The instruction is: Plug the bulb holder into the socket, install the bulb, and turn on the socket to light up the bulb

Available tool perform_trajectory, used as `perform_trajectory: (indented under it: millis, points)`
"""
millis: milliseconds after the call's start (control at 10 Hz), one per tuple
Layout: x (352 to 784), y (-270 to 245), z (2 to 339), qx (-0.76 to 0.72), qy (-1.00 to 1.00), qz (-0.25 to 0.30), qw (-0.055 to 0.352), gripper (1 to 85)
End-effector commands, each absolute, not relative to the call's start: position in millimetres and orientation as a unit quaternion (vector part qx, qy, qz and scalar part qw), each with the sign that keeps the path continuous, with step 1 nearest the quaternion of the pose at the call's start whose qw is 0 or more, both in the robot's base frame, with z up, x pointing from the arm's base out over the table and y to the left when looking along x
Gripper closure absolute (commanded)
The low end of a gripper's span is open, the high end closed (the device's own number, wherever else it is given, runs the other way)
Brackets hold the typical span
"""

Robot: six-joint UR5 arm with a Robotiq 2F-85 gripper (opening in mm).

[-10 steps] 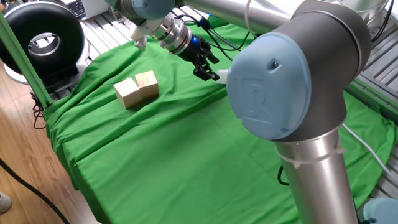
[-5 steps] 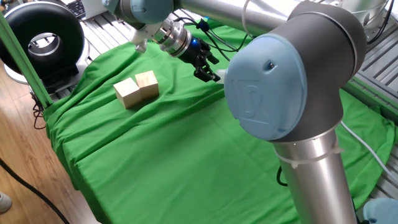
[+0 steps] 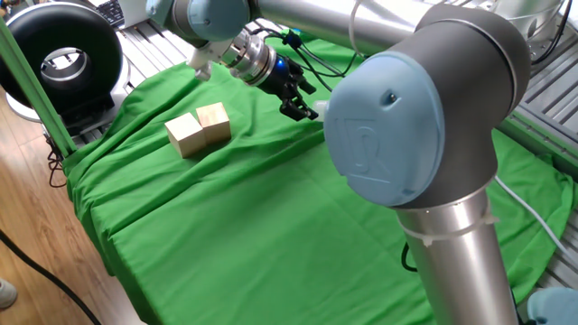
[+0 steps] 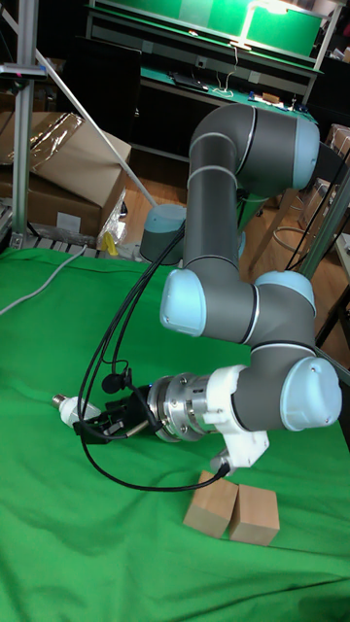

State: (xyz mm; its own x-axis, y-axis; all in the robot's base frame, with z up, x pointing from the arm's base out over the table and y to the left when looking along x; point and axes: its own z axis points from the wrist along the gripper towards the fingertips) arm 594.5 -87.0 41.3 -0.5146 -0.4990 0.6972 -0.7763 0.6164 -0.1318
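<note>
A green cloth (image 3: 244, 226) covers the whole table, wrinkled in long folds. Over it reaches the grey and pale-blue jointed robot arm (image 4: 243, 321), whose big elbow joint fills the right half of the fixed view and hides that part of the table. The arm bends down so that its wrist slants downward, close above the cloth.

Two pale wooden blocks (image 3: 199, 129) stand side by side on the cloth, touching each other — near the wrist, but apart from the tool. In the tall fixed view the blocks sit just below the white wrist bracket.

At the end of the wrist is the black two-finger gripper (image 4: 95, 425), with black cables looping from it back along the arm. Its fingers point slantwise down, low over the cloth.

The small white bulb with a silver screw base (image 4: 67, 408) is at the fingertips, with the metal base pointing away from the wrist and the white body toward the fingers. In the fixed view a small white part shows at the fingertips, right at the edge of the big elbow joint. The fingers appear to pinch the bulb's white body, though the contact is small and partly hidden — whether the bulb rests on the cloth or is held just above it I cannot tell.
</note>
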Motion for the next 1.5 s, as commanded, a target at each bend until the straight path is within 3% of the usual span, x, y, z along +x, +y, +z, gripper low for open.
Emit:
perform_trajectory:
  millis: [0, 200, 600, 800, 1100, 1400]
  points:
    - [583.1, -96.2, 61.2, 0.379, -0.829, 0.227, 0.342, 19.7]
    - [577.6, -110.6, 80.0, 0.390, -0.802, 0.246, 0.379, 20.0]
    - [569.7, -107.5, 84.6, 0.378, -0.801, 0.242, 0.397, 18.0]
    - [586.4, -89.1, 74.6, 0.364, -0.798, 0.276, 0.393, 18.0]
    - [585.6, -82.9, 63.4, 0.370, -0.799, 0.266, 0.392, 7.3]
    - [569.9, -81.9, 42.5, 0.371, -0.809, 0.235, 0.392, 8.0]
